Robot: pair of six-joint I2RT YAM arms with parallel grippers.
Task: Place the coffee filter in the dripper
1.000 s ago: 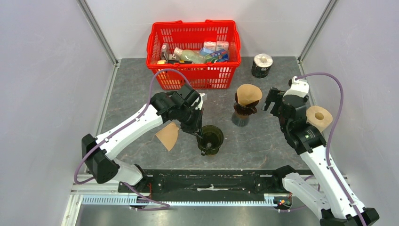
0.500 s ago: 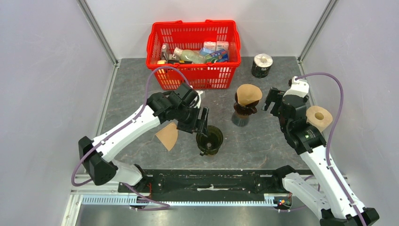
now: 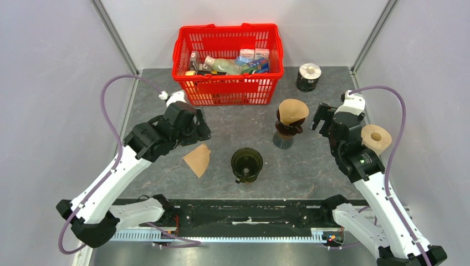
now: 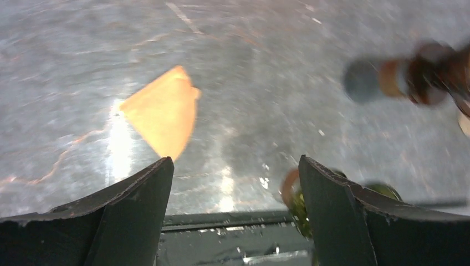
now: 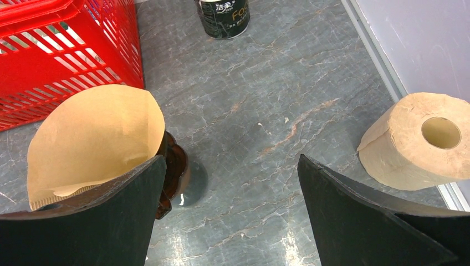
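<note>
A grey stone-patterned surface (image 3: 310,166) was seen carrying everything, with a red basket (image 3: 227,91) full of packets and bottles set at its far edge. The left gripper (image 4: 235,166) was held above the left part of the surface with its jaws spread wide and nothing between them; its own view was blurred. The right gripper (image 5: 231,166) was likewise released and empty, raised over the right part of the surface. A paper roll (image 5: 427,141) was stood on its end near the right wall, just beside the right arm. A brown dripper (image 3: 288,132) was stood upright in front of the basket, and an opened filter (image 5: 94,136) was seated in it, its rim raised above the dripper's edge. A green dripper (image 3: 246,164) was placed nearer the arms, in the middle of the surface, with nothing visible inside it. A dark can (image 3: 308,77) was stood to the right of the basket. The flat filter (image 3: 198,159), folded and tan, was left lying on the surface just left of the green dripper, apart from it and outside both grippers.
</note>
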